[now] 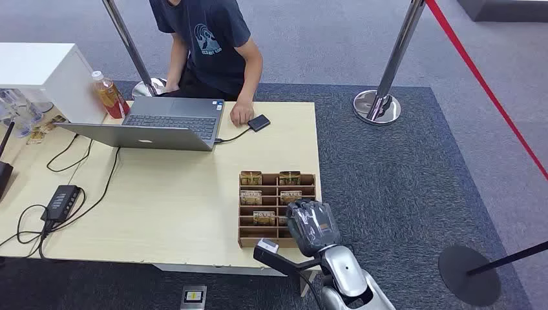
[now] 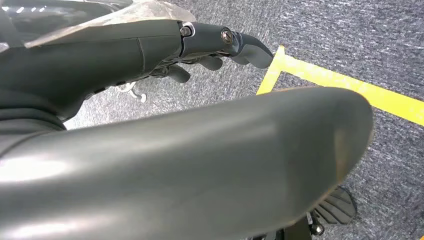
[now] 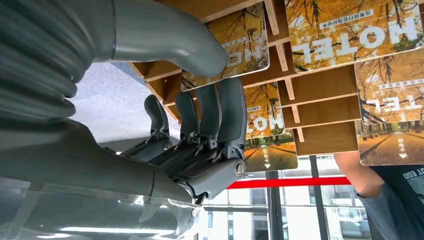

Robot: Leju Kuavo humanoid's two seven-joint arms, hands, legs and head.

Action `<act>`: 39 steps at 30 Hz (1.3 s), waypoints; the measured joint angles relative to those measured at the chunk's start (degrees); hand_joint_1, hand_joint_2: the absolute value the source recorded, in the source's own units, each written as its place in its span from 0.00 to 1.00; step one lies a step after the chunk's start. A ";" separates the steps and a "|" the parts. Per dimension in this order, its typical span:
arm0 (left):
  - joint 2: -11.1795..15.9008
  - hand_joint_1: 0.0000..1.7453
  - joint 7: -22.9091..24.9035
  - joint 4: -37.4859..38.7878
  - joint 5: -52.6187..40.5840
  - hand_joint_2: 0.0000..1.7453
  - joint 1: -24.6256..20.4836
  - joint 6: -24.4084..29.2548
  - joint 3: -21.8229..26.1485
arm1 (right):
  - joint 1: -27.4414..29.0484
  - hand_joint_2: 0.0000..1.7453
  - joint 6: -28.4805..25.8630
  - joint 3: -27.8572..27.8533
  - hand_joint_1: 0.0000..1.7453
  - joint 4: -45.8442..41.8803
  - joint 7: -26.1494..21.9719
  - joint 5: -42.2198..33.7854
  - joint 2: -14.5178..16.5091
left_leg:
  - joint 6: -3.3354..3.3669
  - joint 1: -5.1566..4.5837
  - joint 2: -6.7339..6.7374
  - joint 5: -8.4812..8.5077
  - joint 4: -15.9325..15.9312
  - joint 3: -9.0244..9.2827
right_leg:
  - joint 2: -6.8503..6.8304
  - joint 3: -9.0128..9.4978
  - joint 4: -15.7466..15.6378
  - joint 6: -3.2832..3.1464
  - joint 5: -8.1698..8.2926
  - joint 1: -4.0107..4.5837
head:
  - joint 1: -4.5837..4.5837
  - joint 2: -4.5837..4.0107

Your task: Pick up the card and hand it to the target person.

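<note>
Card (image 3: 227, 47) sits in the rack's near right slot; my right hand (image 1: 313, 226) is over it, at about 5 o'clock on the table (image 1: 161, 206). Right wrist view: thumb (image 3: 165, 37) lies against the card's face, fingers (image 3: 220, 115) reach up toward its lower edge. I cannot tell whether the pinch is closed, so grasp unconfirmed. Judgement: card is not lifted yet, it looks level with its neighbours.

Left hand (image 2: 210, 47) hangs over the carpet, fingers loosely curled, nothing in it; presumably parked out of the way.

Rack (image 1: 277, 206) stands at the table's near right edge, within my reach. Its cards lean in rows of slots, so each one offers a free edge to pinch. Legible on them: "HOTEL", plus small characters I cannot make out.

Farther, at 11 o'clock, an open laptop (image 1: 165, 123) with a bottle (image 1: 108, 93) beside it. Person (image 1: 210, 45) sits at 12 o'clock, one hand by a small black box (image 1: 259, 123); shirt print unreadable. Likely the recipient.
</note>
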 joint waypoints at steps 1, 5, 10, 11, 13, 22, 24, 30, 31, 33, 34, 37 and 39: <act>0.00 0.00 -0.08 0.00 0.00 0.00 0.02 -0.01 0.00 | 0.02 1.00 0.00 0.00 0.80 -0.02 -0.01 0.03 0.00 | 0.00 0.00 0.00 0.00 0.00 0.00 | 0.00 0.00 0.00 0.00 0.00 0.00 | 0.00 0.00; 0.00 0.00 -0.36 0.00 -0.07 0.00 0.18 -0.17 -0.01 | 0.22 1.00 -0.14 0.00 0.94 -0.22 -0.05 0.11 -0.03 | 0.00 0.00 0.00 0.01 0.00 0.02 | 0.00 0.02 0.00 0.00 0.00 0.00 | 0.01 0.00; 0.00 0.00 -0.31 0.00 -0.23 0.00 0.23 -0.63 -0.02 | 0.51 1.00 -0.51 -0.15 1.00 -1.07 -1.35 -0.55 -0.40 | -0.01 0.00 0.00 0.01 0.00 0.03 | 0.00 0.02 0.00 -0.02 0.01 0.00 | 0.01 0.00; 0.00 0.00 -0.29 0.00 -0.25 0.00 0.22 -0.66 -0.02 | 0.61 1.00 -0.61 -0.22 1.00 -1.39 -1.81 -0.85 -0.57 | -0.01 0.00 0.00 0.01 0.00 0.03 | 0.00 0.02 0.00 -0.02 0.02 0.00 | 0.01 0.00; 0.00 0.00 -0.26 0.00 -0.26 0.00 0.23 -0.68 -0.02 | 0.84 1.00 -0.82 -0.43 1.00 -2.12 -2.52 -1.25 -0.96 | -0.01 0.00 0.00 0.01 0.00 0.02 | 0.00 0.01 0.00 -0.02 0.02 0.00 | 0.01 0.00; 0.02 0.00 -0.46 0.00 -0.64 0.00 0.20 -1.13 -0.09 | -0.26 1.00 -2.40 -3.40 1.00 -6.39 -3.62 -1.23 -2.30 | -0.01 0.00 0.01 0.01 0.00 0.00 | 0.00 0.00 0.00 -0.02 0.04 0.00 | 0.00 0.00; 0.04 0.00 -0.53 0.00 -0.77 0.00 0.19 -1.33 -0.11 | -0.73 1.00 -2.40 -4.06 1.00 -7.17 -3.66 -1.09 -2.38 | -0.01 0.00 0.00 0.01 0.00 0.00 | 0.00 0.00 0.00 -0.01 0.04 0.00 | 0.01 0.00; 0.20 0.00 -0.72 0.00 -1.20 0.00 0.10 -1.84 -0.17 | -1.92 1.00 -2.75 -5.74 1.00 -9.07 -4.05 -0.45 -2.74 | -0.02 0.00 0.00 0.02 0.00 0.00 | 0.00 0.00 0.00 -0.02 0.05 0.00 | 0.01 0.00; 0.21 0.00 -0.71 0.00 -1.20 0.00 0.09 -1.83 -0.17 | -1.97 1.00 -2.78 -5.87 1.00 -9.23 -4.19 -0.34 -2.76 | -0.02 0.00 0.00 0.02 0.00 0.00 | 0.00 0.00 0.01 -0.02 0.05 0.00 | 0.01 0.00; 0.22 0.00 -0.54 0.00 -1.20 0.00 0.05 -1.80 -0.19 | -2.06 1.00 -2.77 -5.98 1.00 -9.49 -4.41 -0.13 -2.77 | -0.02 0.00 0.00 0.02 0.00 -0.01 | 0.00 -0.01 0.01 -0.02 0.05 0.00 | 0.00 0.00; 0.22 0.00 -0.42 0.00 -1.21 0.00 0.01 -1.77 -0.19 | -2.13 1.00 -2.75 -5.99 1.00 -9.58 -4.52 -0.07 -2.74 | -0.02 0.00 0.00 0.02 0.00 -0.01 | 0.00 -0.01 0.01 -0.02 0.05 0.00 | 0.01 0.00; 0.22 0.00 -0.08 0.00 -1.31 0.00 -0.11 -1.73 -0.20 | -2.40 1.00 -2.73 -5.99 1.00 -9.87 -4.75 0.10 -2.61 | -0.02 0.00 0.00 0.02 0.00 -0.01 | 0.00 -0.01 0.01 -0.02 0.05 0.00 | 0.01 0.00; 0.22 0.00 0.02 0.00 -1.39 0.00 -0.15 -1.73 -0.20 | -2.66 1.00 -2.73 -5.99 1.00 -10.30 -4.80 0.22 -2.47 | -0.02 0.00 0.00 0.02 0.00 -0.01 | 0.00 0.00 0.01 -0.02 0.05 0.00 | 0.01 0.00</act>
